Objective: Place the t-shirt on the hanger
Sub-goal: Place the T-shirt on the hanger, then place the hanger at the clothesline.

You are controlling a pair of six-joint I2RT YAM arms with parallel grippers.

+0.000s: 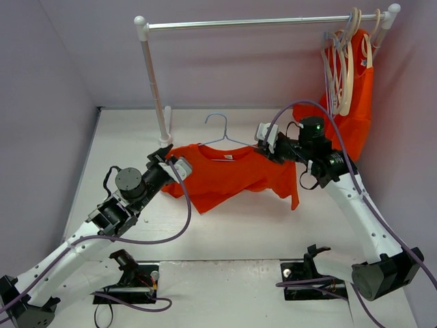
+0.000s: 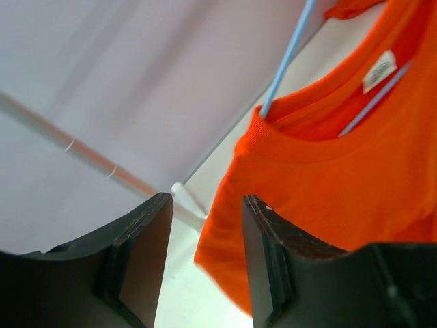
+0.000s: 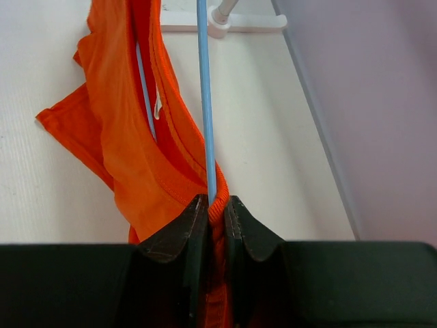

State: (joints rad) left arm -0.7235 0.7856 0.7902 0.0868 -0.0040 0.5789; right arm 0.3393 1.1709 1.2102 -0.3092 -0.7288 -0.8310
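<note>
Orange fabric t-shirt (image 1: pixel 232 174) sags over white table (image 1: pixel 225 232), thin pale-blue wire hanger (image 1: pixel 220 128) through its collar, hook at twelve o'clock | right gripper (image 3: pixel 217 205), at three o'clock, pinched tight on shoulder cloth and wire together | left gripper (image 2: pixel 205 232), at nine, parted, empty beside sleeve | cloth looks light, limp, apt to slip; best held at shoulder seam over wire

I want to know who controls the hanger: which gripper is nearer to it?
Right. The right gripper is shut on the hanger and the t-shirt over it; the left gripper is open beside the opposite sleeve, off the wire.
</note>
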